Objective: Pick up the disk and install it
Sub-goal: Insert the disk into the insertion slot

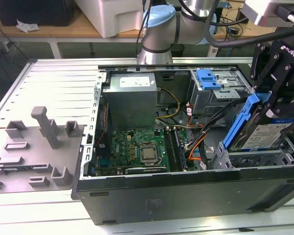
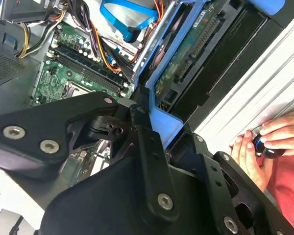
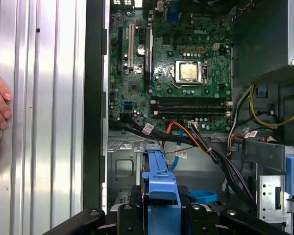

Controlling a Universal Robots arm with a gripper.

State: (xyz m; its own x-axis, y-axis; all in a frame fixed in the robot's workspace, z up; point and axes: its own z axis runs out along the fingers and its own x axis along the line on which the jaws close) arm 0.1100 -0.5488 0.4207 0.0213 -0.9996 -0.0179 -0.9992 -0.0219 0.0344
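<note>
Presently the gripper [image 1: 273, 105], closed on the tilted disk [image 1: 269, 133], risks jamming it against the drive cage [image 1: 245, 159] if misaligned.

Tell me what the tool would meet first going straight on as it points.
Likely the grey metal drive cage beneath the blue-framed silver hard drive that the black tool holds; depth is unclear.
</note>
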